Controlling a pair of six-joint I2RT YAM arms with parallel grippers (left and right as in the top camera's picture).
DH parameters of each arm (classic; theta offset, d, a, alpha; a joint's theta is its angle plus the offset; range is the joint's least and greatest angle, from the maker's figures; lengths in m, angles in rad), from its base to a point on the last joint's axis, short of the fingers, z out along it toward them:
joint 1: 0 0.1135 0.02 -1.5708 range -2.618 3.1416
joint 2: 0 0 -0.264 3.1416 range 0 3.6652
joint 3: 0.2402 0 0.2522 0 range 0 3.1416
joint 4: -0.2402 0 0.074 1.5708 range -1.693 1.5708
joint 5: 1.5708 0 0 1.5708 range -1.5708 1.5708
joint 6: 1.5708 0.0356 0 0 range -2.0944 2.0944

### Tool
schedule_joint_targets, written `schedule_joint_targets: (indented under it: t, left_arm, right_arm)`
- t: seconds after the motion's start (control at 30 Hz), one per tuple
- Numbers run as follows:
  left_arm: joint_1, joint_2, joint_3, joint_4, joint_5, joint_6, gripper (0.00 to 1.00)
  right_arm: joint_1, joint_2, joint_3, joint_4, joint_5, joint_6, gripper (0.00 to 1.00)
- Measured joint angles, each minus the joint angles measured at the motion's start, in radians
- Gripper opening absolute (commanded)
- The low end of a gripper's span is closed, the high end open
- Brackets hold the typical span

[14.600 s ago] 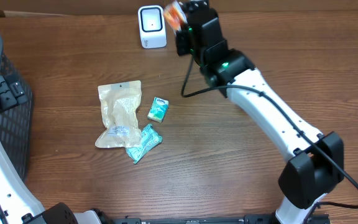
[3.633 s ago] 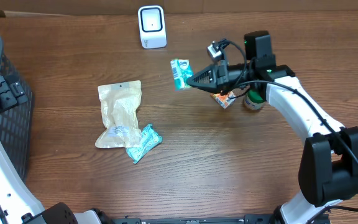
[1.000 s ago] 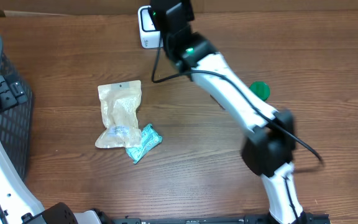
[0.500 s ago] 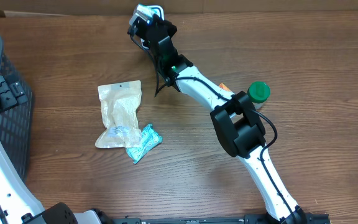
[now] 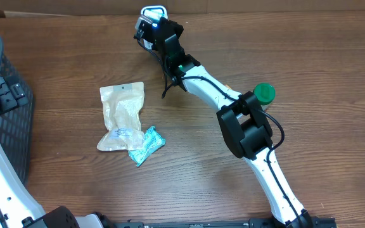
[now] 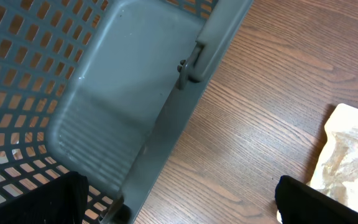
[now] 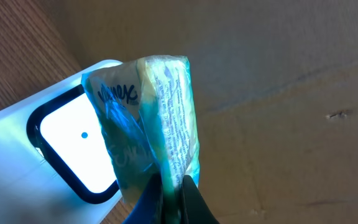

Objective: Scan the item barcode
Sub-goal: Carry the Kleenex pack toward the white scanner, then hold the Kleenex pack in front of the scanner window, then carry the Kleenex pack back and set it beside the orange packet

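Step in hand: presenting the item to the reader. The right gripper [image 7: 170, 191] is clamped narrow on the bottom edge of the pack [image 7: 146, 106], a teal tissue pack. It holds the pack upright, just in front of the lit window of the scanner [image 7: 67, 158] at the far edge of the table. In the wrist view the fine-print side faces right, away from the window, and the branded face is toward the camera. I cannot tell where the barcode is.

Left gripper [image 6: 179, 208]: jaws wide, holding nothing, parked at the left over the rim of the basket [image 6: 104, 93].

Also on the table: the pouch [image 5: 121, 117] and a teal packet [image 5: 146, 145] touching its near right corner, at centre-left. A green cap [image 5: 263, 93] sits to the right.

Next move, as I judge it: carry the pack away from the scanner to the right and release it. Keep the pinch firm until then, as the hold is on a thin soft edge.

Versus earlier frames: 14.6 s ago the pack lies on the table just right of the pouch, and the right gripper holds an orange item at the scanner. 3.6 s ago the pack is in the gripper over mid-table. Half a second ago the arm is almost as it is now. The left arm, pouch and packet are unchanged throughout.
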Motion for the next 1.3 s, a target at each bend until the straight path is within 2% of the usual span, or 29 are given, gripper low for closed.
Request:
schedule_joint_targets:
  t: [0.43,0.67,0.77,0.9,1.13,1.3]
  left_arm:
    - [0.0,0.0,0.0,0.0,0.0,0.0,0.99]
    - [0.0,0.0,0.0,0.0,0.0,0.0,1.0]
    - [0.0,0.0,0.0,0.0,0.0,0.0,0.99]
    - [0.0,0.0,0.0,0.0,0.0,0.0,0.99]
    - [0.0,0.0,0.0,0.0,0.0,0.0,1.0]
    - [0.0,0.0,0.0,0.0,0.0,0.0,1.0]
  right_arm:
    - [0.0,0.0,0.0,-0.007,0.001,-0.003,0.04]
    - [0.0,-0.026,-0.003,-0.177,-0.029,0.116,0.04]
    - [0.0,-0.097,-0.006,-0.295,-0.051,0.237,0.04]
    - [0.0,-0.275,-0.008,-0.509,-0.088,0.454,0.04]
    - [-0.007,-0.648,0.009,-1.044,-0.195,0.907,0.04]
    - [-0.059,-0.712,0.016,-1.442,-0.222,1.176,0.04]
